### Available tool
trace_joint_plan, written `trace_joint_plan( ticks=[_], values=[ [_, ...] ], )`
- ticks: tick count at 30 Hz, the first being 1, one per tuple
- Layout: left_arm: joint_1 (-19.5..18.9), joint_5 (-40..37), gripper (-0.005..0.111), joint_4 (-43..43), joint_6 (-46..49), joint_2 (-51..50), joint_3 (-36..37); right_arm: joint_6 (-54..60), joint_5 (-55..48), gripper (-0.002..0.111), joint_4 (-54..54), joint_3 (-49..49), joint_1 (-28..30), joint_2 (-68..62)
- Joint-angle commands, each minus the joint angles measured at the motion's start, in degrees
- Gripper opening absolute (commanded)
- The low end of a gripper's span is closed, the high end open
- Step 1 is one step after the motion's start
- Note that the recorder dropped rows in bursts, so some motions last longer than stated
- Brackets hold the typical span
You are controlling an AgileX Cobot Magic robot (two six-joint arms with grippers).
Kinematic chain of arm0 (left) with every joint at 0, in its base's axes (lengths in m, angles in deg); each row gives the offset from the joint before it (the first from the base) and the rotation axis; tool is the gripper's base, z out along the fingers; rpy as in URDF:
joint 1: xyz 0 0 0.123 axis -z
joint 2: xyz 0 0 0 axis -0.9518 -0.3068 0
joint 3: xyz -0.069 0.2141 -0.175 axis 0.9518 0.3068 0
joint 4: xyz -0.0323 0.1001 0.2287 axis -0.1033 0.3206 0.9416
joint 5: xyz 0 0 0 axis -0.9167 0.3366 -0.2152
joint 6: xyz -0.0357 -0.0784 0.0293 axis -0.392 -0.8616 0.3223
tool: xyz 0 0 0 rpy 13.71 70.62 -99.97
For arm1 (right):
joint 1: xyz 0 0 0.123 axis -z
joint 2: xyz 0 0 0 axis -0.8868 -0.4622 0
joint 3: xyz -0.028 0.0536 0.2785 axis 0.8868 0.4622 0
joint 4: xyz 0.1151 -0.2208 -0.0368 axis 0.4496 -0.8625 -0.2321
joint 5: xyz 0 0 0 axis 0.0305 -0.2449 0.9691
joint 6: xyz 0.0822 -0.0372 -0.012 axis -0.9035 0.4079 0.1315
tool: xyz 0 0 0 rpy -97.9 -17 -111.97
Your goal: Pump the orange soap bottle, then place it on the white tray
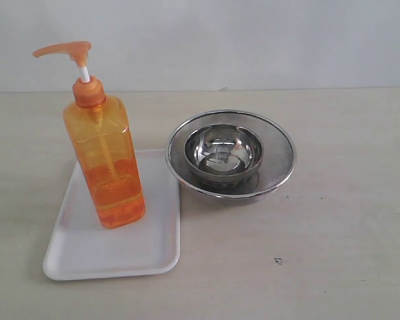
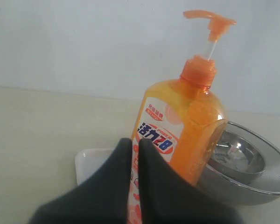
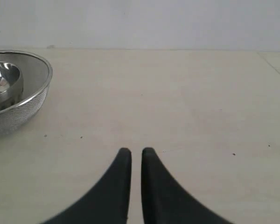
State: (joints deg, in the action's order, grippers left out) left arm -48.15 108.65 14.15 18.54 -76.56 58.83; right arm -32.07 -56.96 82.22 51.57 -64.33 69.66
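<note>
I've got the orange soap bottle (image 1: 107, 167) standing upright on the white tray (image 1: 120, 257), left of centre in the exterior view, its pump nozzle pointing toward the frame's left edge. My left pincer (image 2: 135, 142) has its fingers pressed together with nothing between them, the bottle's label face just beyond the tips. My right pincer (image 3: 136, 151) is likewise closed on nothing over bare tabletop (image 3: 200, 116). At centre frame, a small steel bowl (image 1: 225, 152) sits inside a mesh strainer (image 1: 280, 150), whose rim is just beside the tray's upper right corner.
</note>
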Motion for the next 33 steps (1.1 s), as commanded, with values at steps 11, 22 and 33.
trace_joint_plan(
  ticks=[11,22,33],
  values=[
    [-0.1,-0.1,0.005,-0.1,0.2,0.5,0.2,0.3,0.1,0.005,-0.3,0.0,0.2,0.3],
    [-0.1,1.6,0.005,7.9,-6.1,0.5,0.1,0.3,0.1,0.005,-0.3,0.0,0.2,0.3],
    [-0.1,1.8,0.074,26.6,-18.1,-6.0,-10.4,0.3,0.1,0.005,-0.3,0.0,0.2,0.3]
  ],
)
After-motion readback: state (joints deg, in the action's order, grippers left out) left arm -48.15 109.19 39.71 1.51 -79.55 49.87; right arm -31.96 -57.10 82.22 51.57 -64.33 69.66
